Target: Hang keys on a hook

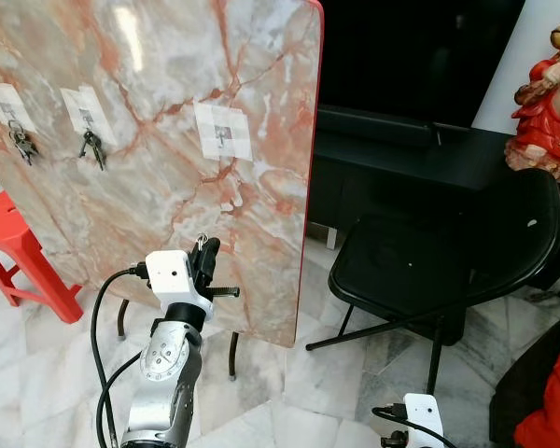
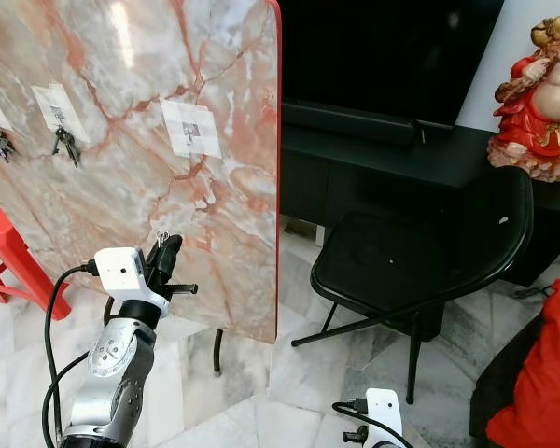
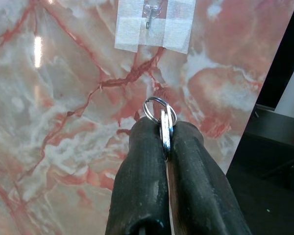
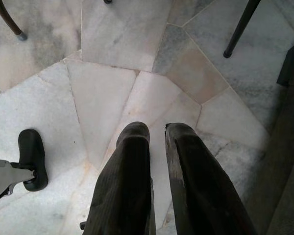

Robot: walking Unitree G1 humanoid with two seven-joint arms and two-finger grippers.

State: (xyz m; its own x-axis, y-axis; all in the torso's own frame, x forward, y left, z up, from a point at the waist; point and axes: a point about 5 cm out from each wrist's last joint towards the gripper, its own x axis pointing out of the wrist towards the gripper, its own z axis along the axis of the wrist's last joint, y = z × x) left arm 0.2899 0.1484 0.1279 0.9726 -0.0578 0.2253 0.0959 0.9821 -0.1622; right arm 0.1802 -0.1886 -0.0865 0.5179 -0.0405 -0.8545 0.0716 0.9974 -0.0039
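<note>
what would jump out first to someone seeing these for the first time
A big pink-veined marble board stands upright on the left, with three taped hooks: two hold key bunches, the rightmost hook is bare. The left end effector, raised before the board below that hook, pinches a key ring. A black folding chair and a red figurine sit right.
</note>
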